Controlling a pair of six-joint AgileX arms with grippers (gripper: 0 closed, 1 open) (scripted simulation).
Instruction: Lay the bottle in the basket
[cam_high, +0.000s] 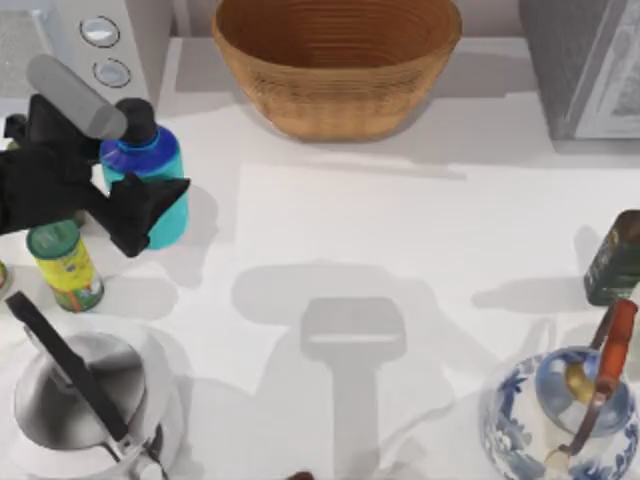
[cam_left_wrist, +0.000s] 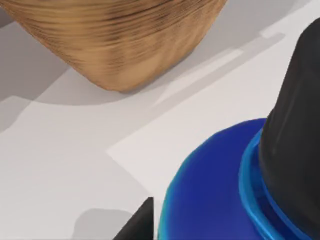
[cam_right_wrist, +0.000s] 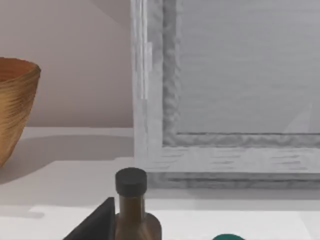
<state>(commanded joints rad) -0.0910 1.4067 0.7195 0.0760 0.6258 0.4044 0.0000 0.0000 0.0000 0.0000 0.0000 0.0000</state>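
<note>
Standing upright on the table at far left, the bottle (cam_high: 150, 185) has not yet left its spot: teal body, blue shoulder, black cap on top. Left gripper (cam_high: 140, 205) sits right against it, black fingers (cam_high: 150, 200) spread around the lower body, one dark tip across the teal wall. Contact looks close, but whether the jaws have actually clamped is not readable from above; they are parted about as wide as the bottle. Left wrist view backs this up: blue shoulder and black cap loom large, a dark fingertip (cam_left_wrist: 137, 225) just beside the body. The basket (cam_high: 335, 60) stands at the far edge, centre, well apart from the bottle to its right, and nothing lies in it. Judgement: task is at the grasp stage, nothing delivered. Left to do: secure the hold, lift, carry right and far to the basket, tip the bottle onto its side, release inside. Neighbours to mind on the lift: small yellow can (cam_high: 65, 265) just near of the gripper, kettle (cam_high: 85, 405) at near left. Right arm is parked at the right side; its wrist view looks at the olive-oil bottle (cam_right_wrist: 132, 210), one dark fingertip beside it, jaw state not readable.
</note>
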